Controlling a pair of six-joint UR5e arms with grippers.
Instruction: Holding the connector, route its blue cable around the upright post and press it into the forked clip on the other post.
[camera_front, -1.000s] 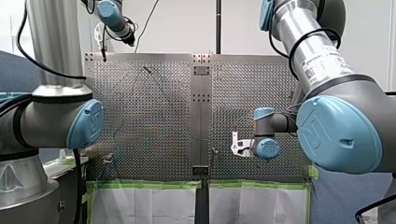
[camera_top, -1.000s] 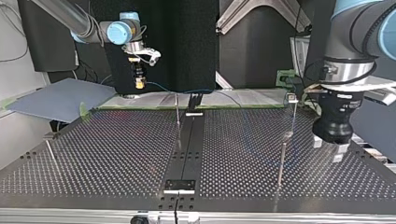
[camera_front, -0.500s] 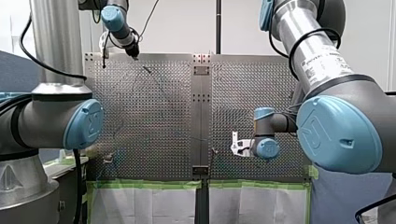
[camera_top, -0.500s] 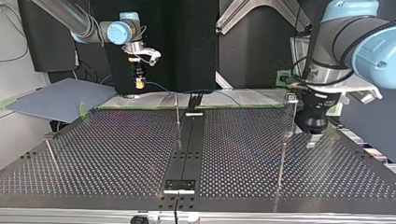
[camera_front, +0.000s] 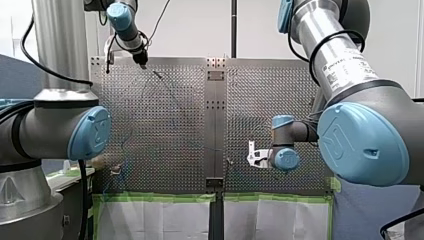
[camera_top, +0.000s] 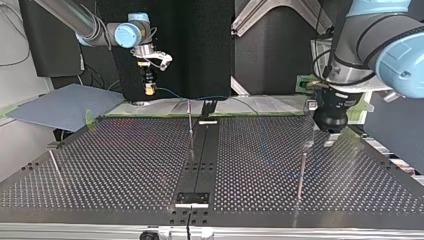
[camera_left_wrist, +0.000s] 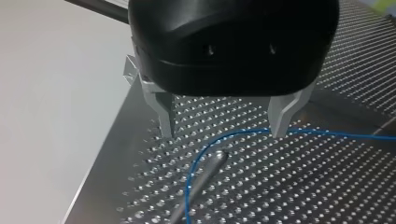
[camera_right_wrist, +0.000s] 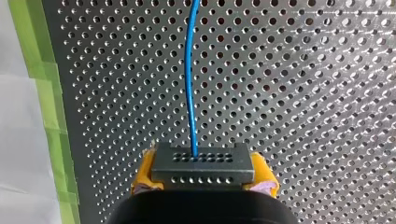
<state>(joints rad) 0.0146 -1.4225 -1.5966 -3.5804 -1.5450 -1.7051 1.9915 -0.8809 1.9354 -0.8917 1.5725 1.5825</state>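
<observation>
Right wrist view: my right gripper (camera_right_wrist: 203, 177) pinches the connector (camera_right_wrist: 203, 164) betw. yellow pads (camera_right_wrist: 144, 173).
Connector is a dark boxy block w/ rows of tiny holes; thin blue cable (camera_right_wrist: 189, 88) leaves its face, runs ahead over the shiny perforated table (camera_right_wrist: 303, 93), green tape (camera_right_wrist: 44, 88) along its edge. Left wrist view only: my left gripper (camera_left_wrist: 224, 133), black body, bare metal fingers (camera_left_wrist: 164, 114) spread, cable curving under the tips beside a round-tipped steel post (camera_left_wrist: 210, 164). Top view alone shows both grippers well apart: right at upper left, left at right of frame, next to a slim post (camera_top: 311, 104) w/ a small squarish head.
</observation>
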